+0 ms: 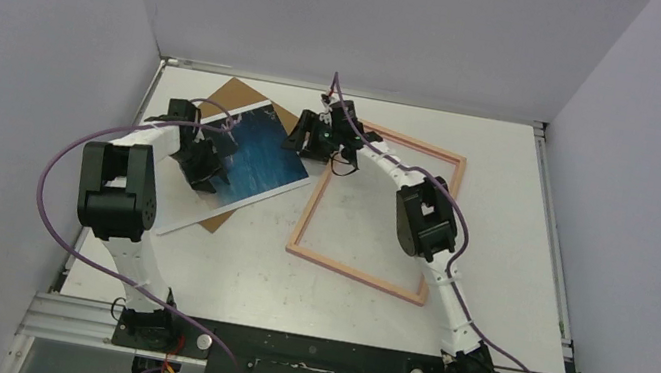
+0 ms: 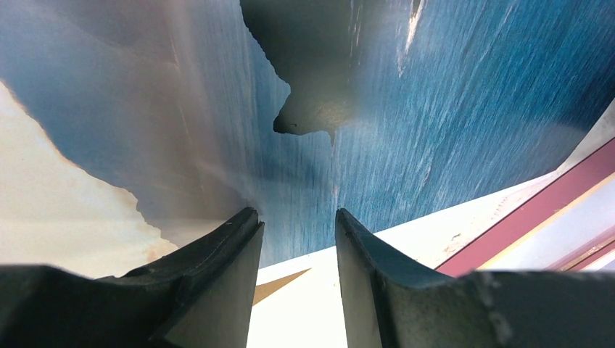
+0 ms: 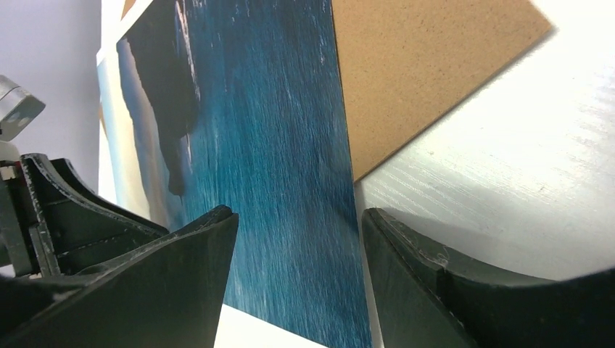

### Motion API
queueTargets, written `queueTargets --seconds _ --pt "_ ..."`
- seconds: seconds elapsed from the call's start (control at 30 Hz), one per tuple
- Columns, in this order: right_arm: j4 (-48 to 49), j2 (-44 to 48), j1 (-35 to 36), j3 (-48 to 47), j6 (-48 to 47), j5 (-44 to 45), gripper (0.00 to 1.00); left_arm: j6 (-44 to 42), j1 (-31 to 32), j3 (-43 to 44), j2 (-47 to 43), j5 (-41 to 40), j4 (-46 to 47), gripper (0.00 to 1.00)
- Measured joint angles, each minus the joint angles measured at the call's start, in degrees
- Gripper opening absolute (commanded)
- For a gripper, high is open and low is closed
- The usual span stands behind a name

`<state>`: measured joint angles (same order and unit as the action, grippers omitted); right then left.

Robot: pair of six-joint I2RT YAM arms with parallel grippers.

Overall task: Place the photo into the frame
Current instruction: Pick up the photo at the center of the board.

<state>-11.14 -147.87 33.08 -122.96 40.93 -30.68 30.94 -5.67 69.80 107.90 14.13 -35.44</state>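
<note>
The photo [image 1: 262, 160], blue sea with dark cliffs and a white border, lies face up at the back left, partly over a brown backing panel [image 1: 242, 96]. My left gripper [image 1: 207, 171] is down on the photo's left part, partly closed, tips at the print [image 2: 294, 217] with nothing between them. My right gripper [image 1: 307, 134] is at the photo's right edge, open; one finger [image 3: 210, 232] is over the print [image 3: 275, 145], the other over bare table. The frame [image 1: 357, 275], light wood-coloured, lies flat right of the photo; its pink side [image 2: 537, 210] shows in the left wrist view.
The brown backing panel [image 3: 428, 65] sticks out from under the photo at the back and at its front edge [image 2: 279, 284]. White table [image 1: 522, 229] extends to the right of the frame. Grey walls close in the left, back and right sides.
</note>
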Motion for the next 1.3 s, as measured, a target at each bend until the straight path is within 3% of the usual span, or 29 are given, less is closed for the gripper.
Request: queueTargets --seconds 0.27,0.5,0.73,1.07,1.3 --pt "-0.55 -0.15 0.61 -0.35 -0.90 0.57 0.65 0.00 -0.04 0.00 0.02 0.09 0.00 0.41" --pt "11.19 1.77 -0.59 8.13 8.13 -5.60 0.65 0.09 -0.07 -0.31 -0.04 0.07 0.28 0.40" --pt "16.59 1.77 -0.39 11.26 16.85 -11.17 0.66 0.13 -0.07 -0.28 -0.04 0.07 0.31 0.40" --pt "34.51 1.77 -0.13 17.07 30.88 -16.11 0.79 0.13 -0.07 -0.28 -0.04 0.04 0.31 0.40" --pt "40.70 1.88 0.83 17.14 34.77 -16.76 0.72 0.15 -0.07 -0.28 -0.04 0.04 0.31 0.40"
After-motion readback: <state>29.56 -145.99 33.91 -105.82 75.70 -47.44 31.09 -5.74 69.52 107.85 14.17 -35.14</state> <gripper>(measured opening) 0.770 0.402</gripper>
